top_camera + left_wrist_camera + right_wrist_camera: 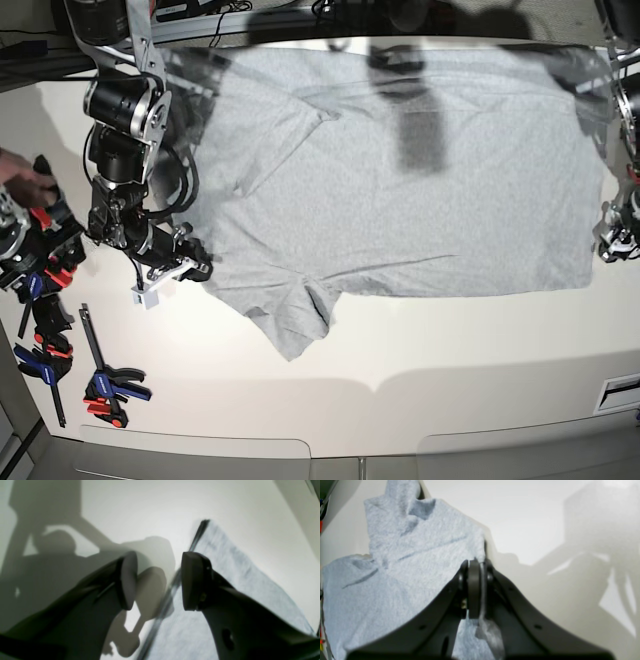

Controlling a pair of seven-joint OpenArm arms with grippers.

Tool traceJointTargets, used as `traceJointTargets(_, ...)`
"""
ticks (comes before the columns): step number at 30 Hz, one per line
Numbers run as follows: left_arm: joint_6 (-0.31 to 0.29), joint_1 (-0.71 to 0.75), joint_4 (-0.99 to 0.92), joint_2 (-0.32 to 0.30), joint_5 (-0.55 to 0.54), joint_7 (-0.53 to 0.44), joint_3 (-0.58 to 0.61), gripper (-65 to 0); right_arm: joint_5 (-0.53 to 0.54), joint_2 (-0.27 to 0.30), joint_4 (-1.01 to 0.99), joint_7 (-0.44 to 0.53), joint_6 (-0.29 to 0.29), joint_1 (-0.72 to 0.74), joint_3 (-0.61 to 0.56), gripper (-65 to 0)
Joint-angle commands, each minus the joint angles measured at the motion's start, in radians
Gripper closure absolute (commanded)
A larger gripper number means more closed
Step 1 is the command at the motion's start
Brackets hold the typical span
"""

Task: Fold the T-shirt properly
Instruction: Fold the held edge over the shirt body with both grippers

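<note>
The light grey T-shirt (420, 200) lies spread across the white table (400, 350), plain side up, no lettering in sight. Its hem is at the right and one sleeve (295, 320) points to the front. My right gripper (200, 268) is at the shirt's left front edge. In the right wrist view the right gripper (477, 580) is shut on a pinch of the shirt (407, 562), which bunches up behind it. My left gripper (608, 245) is at the hem's front corner. In the left wrist view the left gripper (160, 582) is open, with the shirt's edge (225, 580) under one finger.
Several black clamps with red and blue handles (40, 270) lie at the table's left edge, with more of them (110, 385) near the front left. A person's hand (20, 175) shows at the far left. Bare table runs along the front.
</note>
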Motion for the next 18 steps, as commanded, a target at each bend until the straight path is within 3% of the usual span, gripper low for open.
traceJointTargets(1, -0.008, -0.03, 0.012, 0.002, 0.0, 0.003, -0.002, -26.7, -0.006, 0.011, 0.01, -0.003, -0.004, 0.024, -0.001, 0.0)
traceJointTargets(10, -0.007, -0.06, 0.012, 0.076, 0.067, -0.012, -0.001, -24.3, -0.007, 0.011, 0.01, -0.004, -0.004, 0.024, -0.001, 0.0)
traceJointTargets(12, -0.007, -0.06, 0.012, 0.074, 0.067, -0.026, -0.001, -19.2, -0.006, 0.011, 0.01, -0.003, -0.004, 0.024, -0.001, 0.0)
traceJointTargets(15, -0.007, -0.059, 0.013, 0.066, 0.066, -0.042, -0.002, 0.0, -0.005, 0.011, 0.01, -0.003, -0.004, 0.024, 0.0, 0.0)
traceJointTargets(18, -0.008, -0.056, 0.015, 0.052, 0.047, -0.055, -0.002, 0.0, 0.038, 0.014, 0.019, -0.011, 0.01, 0.026, 0.0, 0.0)
